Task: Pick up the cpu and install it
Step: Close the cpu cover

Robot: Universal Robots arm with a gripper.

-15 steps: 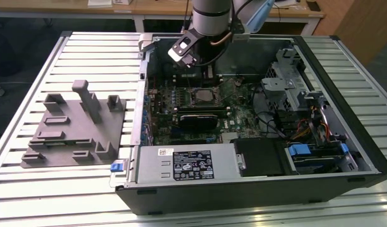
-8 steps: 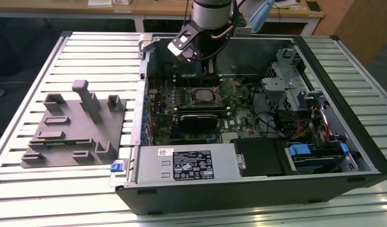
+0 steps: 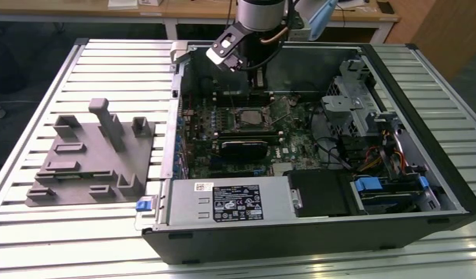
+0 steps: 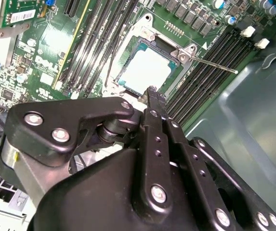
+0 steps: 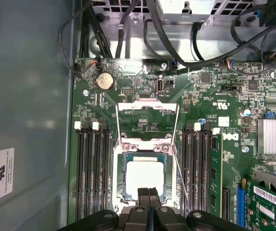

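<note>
Our gripper (image 5: 149, 193) is clenched, its two fingertips pressed together on nothing, and it hangs just over one rim of the socket (image 5: 118, 168); we cannot tell whether it touches. The cpu (image 5: 145, 177) lies flat in that socket, pale top up, with the hinged retention frame (image 5: 147, 108) swung open beyond it and memory slots (image 5: 92, 168) on either side, about the middle of the motherboard (image 5: 215, 96). The board lies in the open computer case (image 3: 300, 238), which fills the table's (image 3: 121, 64) side on the exterior view's right, the grey tray (image 3: 82, 168) apart towards the opposite edge.
</note>
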